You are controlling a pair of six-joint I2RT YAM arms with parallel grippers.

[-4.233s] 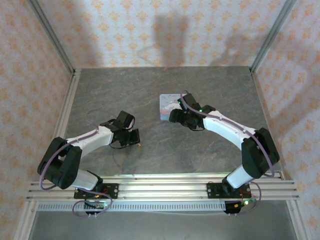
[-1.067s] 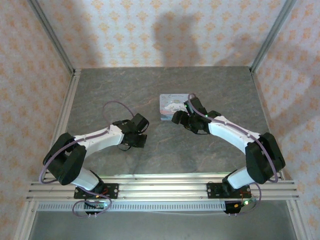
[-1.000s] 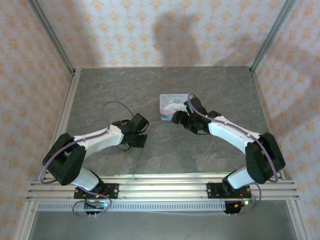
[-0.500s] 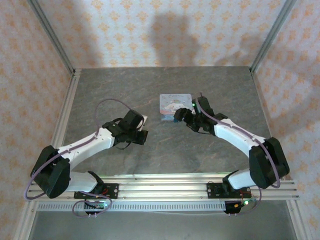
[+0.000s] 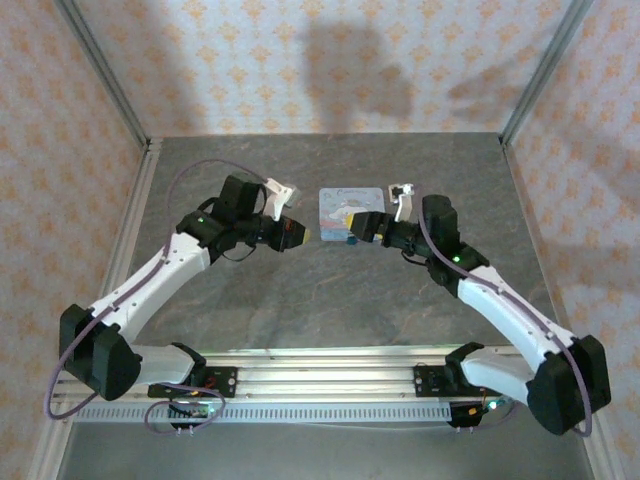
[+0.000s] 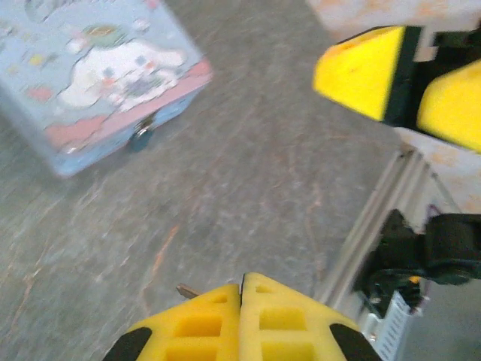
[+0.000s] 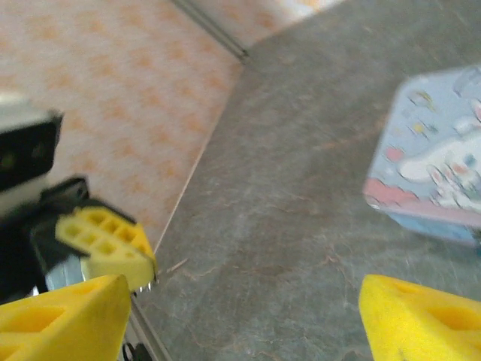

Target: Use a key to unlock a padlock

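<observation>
Left pincer (image 6: 240, 284) clamped shut, thin dark key (image 6: 184, 289) tip poking out by its yellow pads, held above grey stone-look counter (image 5: 330, 300), just left of pale blue, pink-rimmed cartoon tin box (image 5: 350, 203). Small dark teal padlock (image 6: 140, 139) sits at box's near edge. Right pincer (image 7: 248, 316) spread wide, empty, by box's near-right side.

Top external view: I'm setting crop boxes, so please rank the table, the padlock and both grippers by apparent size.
Largest to smallest:
1. table
2. left gripper and right gripper, which look alike, so I won't rank those two
3. padlock.
</observation>
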